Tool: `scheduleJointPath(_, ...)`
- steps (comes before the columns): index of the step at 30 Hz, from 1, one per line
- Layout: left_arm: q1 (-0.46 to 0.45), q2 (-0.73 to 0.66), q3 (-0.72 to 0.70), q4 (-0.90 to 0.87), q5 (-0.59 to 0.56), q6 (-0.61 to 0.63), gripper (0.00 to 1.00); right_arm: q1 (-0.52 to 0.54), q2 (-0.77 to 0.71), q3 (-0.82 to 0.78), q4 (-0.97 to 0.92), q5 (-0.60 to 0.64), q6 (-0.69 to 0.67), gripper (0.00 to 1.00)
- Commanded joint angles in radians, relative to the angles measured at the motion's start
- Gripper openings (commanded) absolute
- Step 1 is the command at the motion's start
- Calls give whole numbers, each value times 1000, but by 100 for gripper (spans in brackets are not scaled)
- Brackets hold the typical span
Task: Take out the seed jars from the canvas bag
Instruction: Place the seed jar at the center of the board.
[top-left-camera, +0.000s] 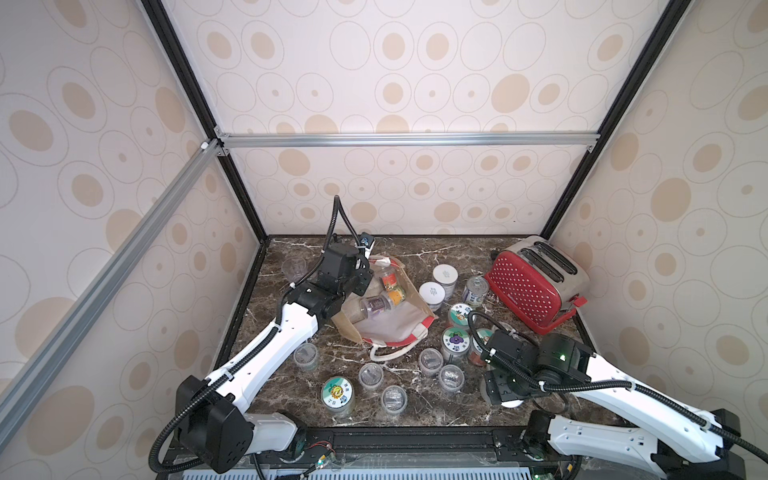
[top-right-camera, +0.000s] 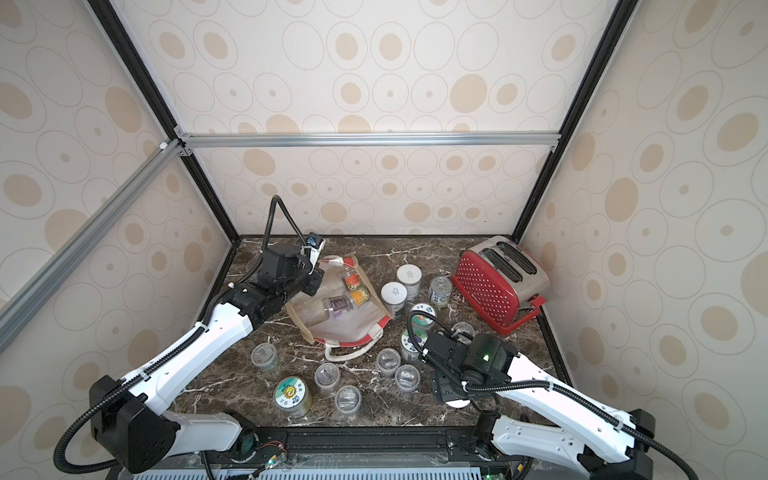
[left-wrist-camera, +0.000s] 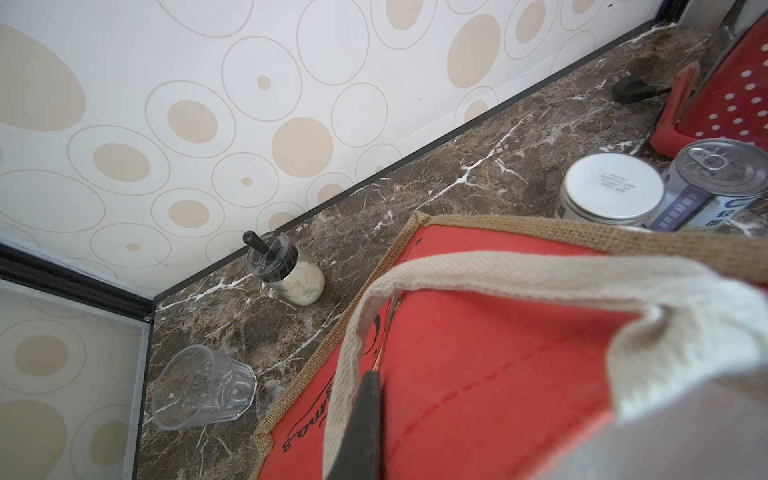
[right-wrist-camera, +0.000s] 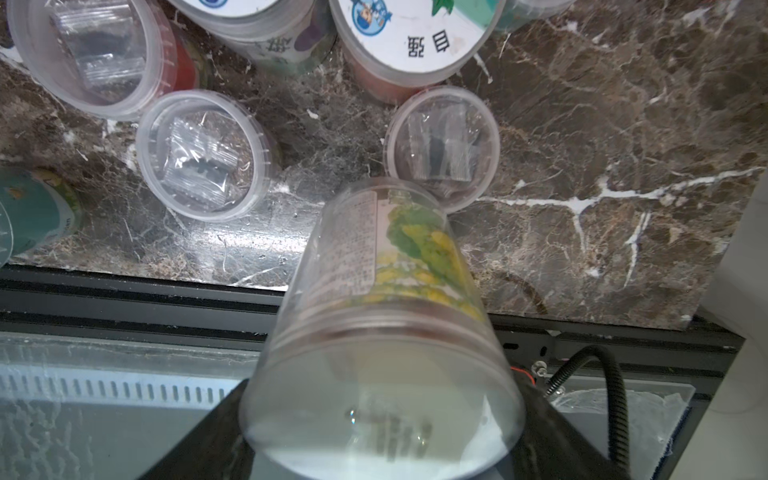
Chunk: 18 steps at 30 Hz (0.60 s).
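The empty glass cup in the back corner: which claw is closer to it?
Left. The left claw grips the canvas bag close beside the glass. The right claw holds a seed jar at the front, far across from it.

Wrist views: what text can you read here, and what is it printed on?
"自强", upside down: sticker-lid jar.
"ours", apparently, cursive and cut off: red panel of the canvas bag.
Too small or blurred to read: print on the white jar lid, the can label, the tilted jar label.
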Motion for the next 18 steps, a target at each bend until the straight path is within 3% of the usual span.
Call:
scheduleJointPath(1,5,-15,64,23,40,35,0,-5,4,-22,35,-29,10,62)
scheduleJointPath(10,5,-25,67,28,82,36,0,-5,28,-88,155,-83,2,62)
scheduleJointPath(18,4,-121,-18,100,125,47,0,-11,102,-150,257,6,14,64)
